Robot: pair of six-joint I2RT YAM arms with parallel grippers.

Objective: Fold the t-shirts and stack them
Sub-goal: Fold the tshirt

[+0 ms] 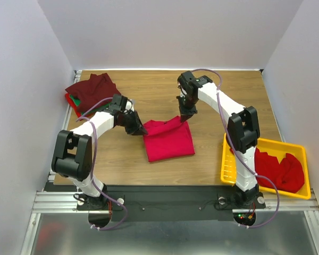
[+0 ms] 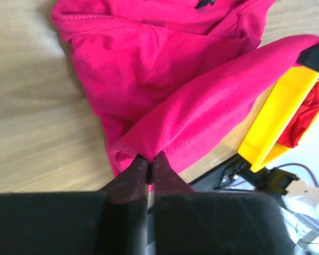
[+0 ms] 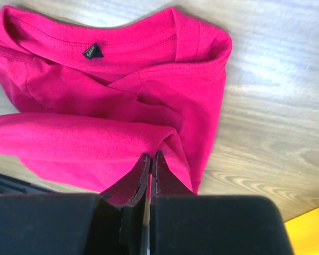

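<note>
The shirt point(image 1: 169, 141) lies mid-table, soft, light and limp. Left gripper point(image 2: 149, 158) pinches its 10 o'clock corner and right gripper point(image 3: 149, 155) its 1 o'clock corner. Corners look like the best holds.

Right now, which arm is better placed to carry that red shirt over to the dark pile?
Probably left: the left hand pinches the red shirt on the side nearest the pile; the right hand grips the far corner.
</note>
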